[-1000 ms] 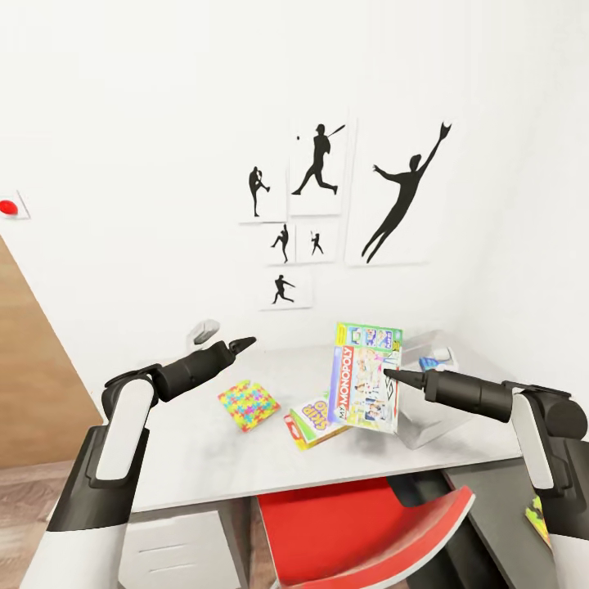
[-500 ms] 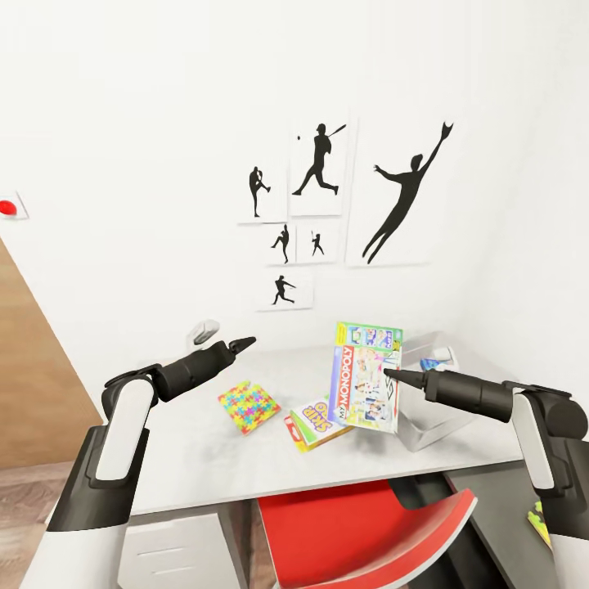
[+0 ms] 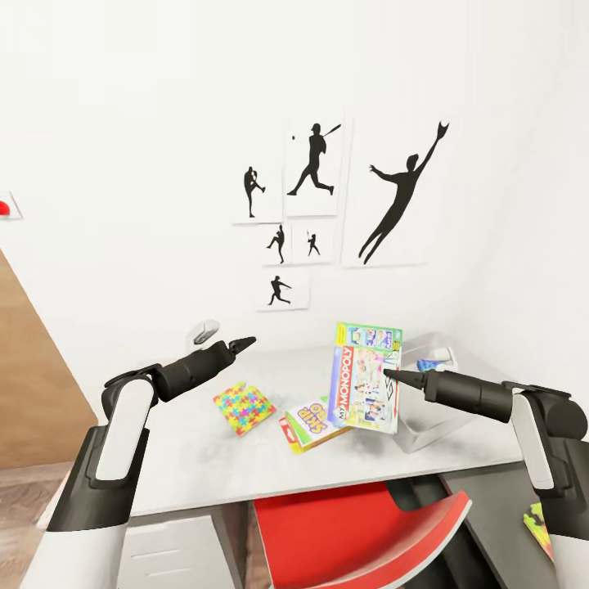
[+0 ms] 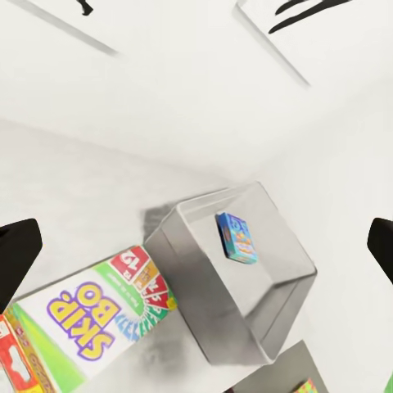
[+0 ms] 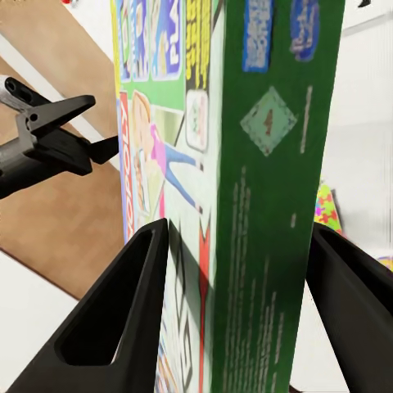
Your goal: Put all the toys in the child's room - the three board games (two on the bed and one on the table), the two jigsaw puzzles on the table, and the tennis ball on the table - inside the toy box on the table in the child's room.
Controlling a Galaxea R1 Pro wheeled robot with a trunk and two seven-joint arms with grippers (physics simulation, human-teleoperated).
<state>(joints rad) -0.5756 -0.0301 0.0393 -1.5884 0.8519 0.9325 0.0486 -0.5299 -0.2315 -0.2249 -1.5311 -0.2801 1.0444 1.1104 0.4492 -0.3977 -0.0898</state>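
Just beside the toy box [image 3: 432, 406], on the side toward the table's middle, the right gripper [image 3: 391, 376] holds the Monopoly box [image 3: 365, 376] upright, fingers clamped on its two broad faces, long axis vertical. The bin lies a short way off, so this arm is nearer. Over the table [image 3: 204, 450], the left gripper [image 3: 242, 343] hangs spread and empty.

white walls [image 3: 123, 123] meeting at a corner, black silhouette prints [image 3: 315, 172] hung in a cluster; wood-plank floor [image 3: 20, 499] at lower left; red chair [image 3: 360, 532] beneath the desk's front edge.
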